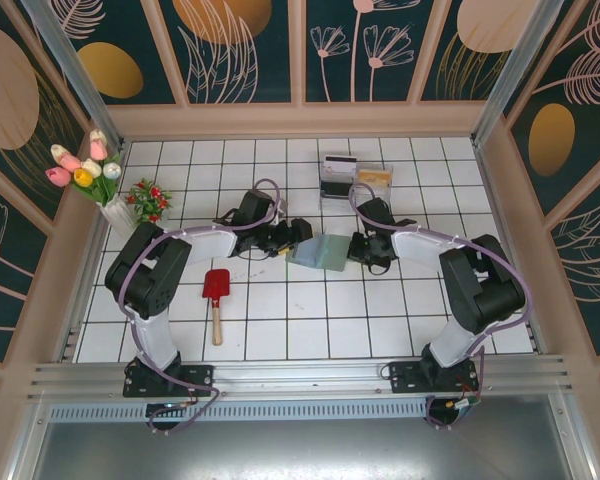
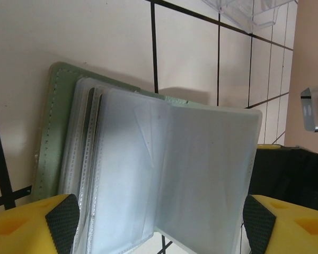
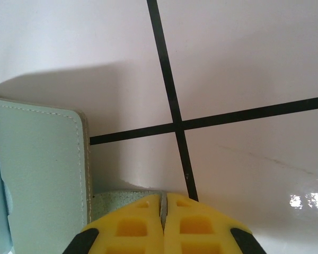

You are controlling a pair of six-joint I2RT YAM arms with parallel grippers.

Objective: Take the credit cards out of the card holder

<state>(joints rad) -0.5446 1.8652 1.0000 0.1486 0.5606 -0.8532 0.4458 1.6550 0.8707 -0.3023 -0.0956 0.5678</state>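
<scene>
Quick status for you: the card holder (image 1: 320, 252) is lying open on the counter (image 1: 280, 320), roughly in the middle, right between your two arms. Your left fingers (image 1: 296, 236) are spread wide at its left edge. From the left wrist you can see the black pads (image 2: 63, 222) standing either side of the card holder (image 2: 164, 174), with its clear sleeve pages fanned up over the green cover.

Your right fingers (image 1: 354, 250) are at the holder's right edge and pressed fully together. In the right wrist view those fingers (image 3: 167, 225) sit tip to tip. A strip of the green cover (image 3: 37, 169) runs right up under them, but I can't tell if it's actually pinched.

The credit cards (image 1: 338, 163) are in the clear boxes (image 1: 355, 190) just past the holder on the far side: the white one with the black stripe on the left, the tan-gold one (image 1: 376, 178) on the right. A red scoop (image 1: 216, 292) lies near left, and the flowers (image 1: 90, 165) are far left
</scene>
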